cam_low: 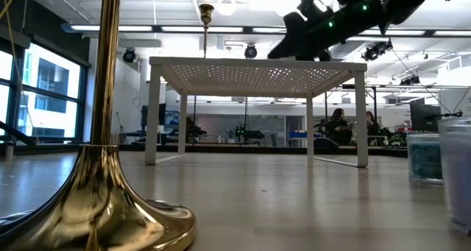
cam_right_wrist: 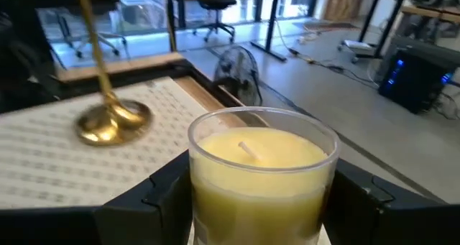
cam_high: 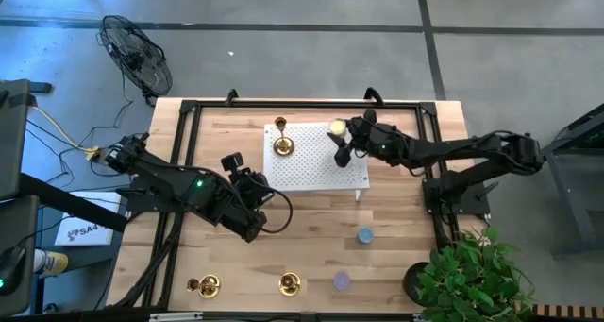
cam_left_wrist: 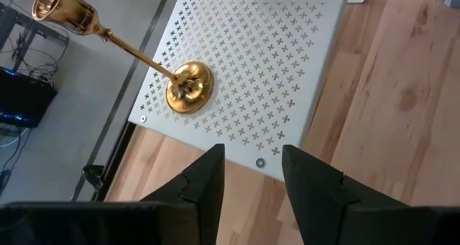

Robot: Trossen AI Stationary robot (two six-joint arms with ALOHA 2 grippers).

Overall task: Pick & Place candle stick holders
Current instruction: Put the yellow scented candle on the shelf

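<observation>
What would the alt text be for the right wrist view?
The right pincer grips a yellow candle in a clear glass jar, filling the foreground. Behind it, a brass candlestick holder stands on the white perforated platform, with a floor fan and office furniture beyond.

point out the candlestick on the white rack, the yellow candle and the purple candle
candlestick on the white rack [cam_left_wrist: 188, 88], left wrist view, on its round gold base
yellow candle [cam_right_wrist: 260, 153], right wrist view, on the wax top, held in the right hand
purple candle [cam_high: 342, 281], high view, on its top face
</observation>
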